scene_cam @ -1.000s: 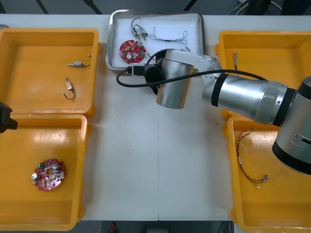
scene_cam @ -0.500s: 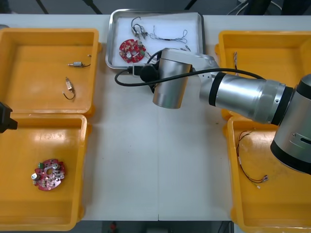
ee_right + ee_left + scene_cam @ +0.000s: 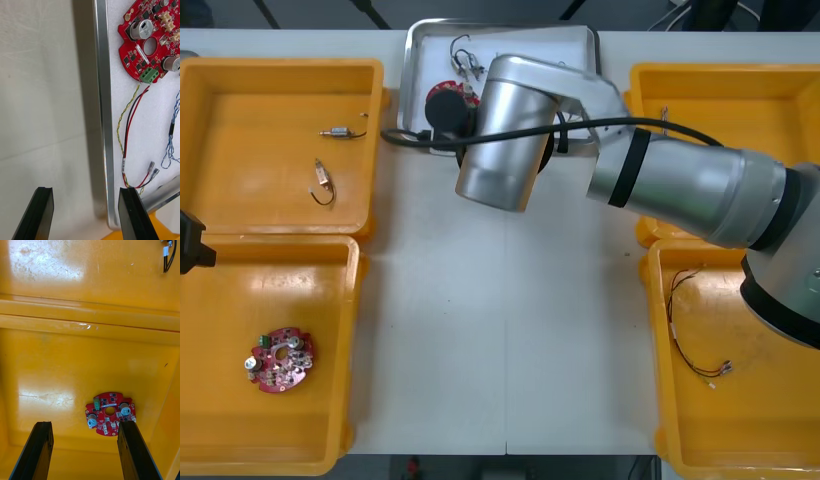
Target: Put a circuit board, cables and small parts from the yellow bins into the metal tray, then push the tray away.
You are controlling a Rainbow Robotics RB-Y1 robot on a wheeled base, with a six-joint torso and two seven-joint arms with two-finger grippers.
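The metal tray [image 3: 412, 70] lies at the table's far middle, white inside. My right arm [image 3: 505, 140] reaches over its near edge and hides the lower part. In the right wrist view my right gripper [image 3: 84, 213] is open, its fingers straddling the tray's rim [image 3: 102, 93]. Beyond them in the tray lie a round red circuit board [image 3: 150, 33], a red and yellow cable [image 3: 129, 127] and a blue and white cable [image 3: 170, 146]. My left gripper [image 3: 84, 453] hangs open over the near left yellow bin [image 3: 56, 363], above another red board [image 3: 110, 418].
The far left bin [image 3: 280, 75] holds two small metal parts [image 3: 340, 132]. A red board [image 3: 280, 360] lies in the near left bin. A thin red cable [image 3: 695, 335] lies in the near right bin [image 3: 660, 300]. The far right bin [image 3: 720, 85] stands beside the tray.
My right arm has swung left and farther over the tray's near edge, now covering the tray's board in the front view. The left arm has not moved.
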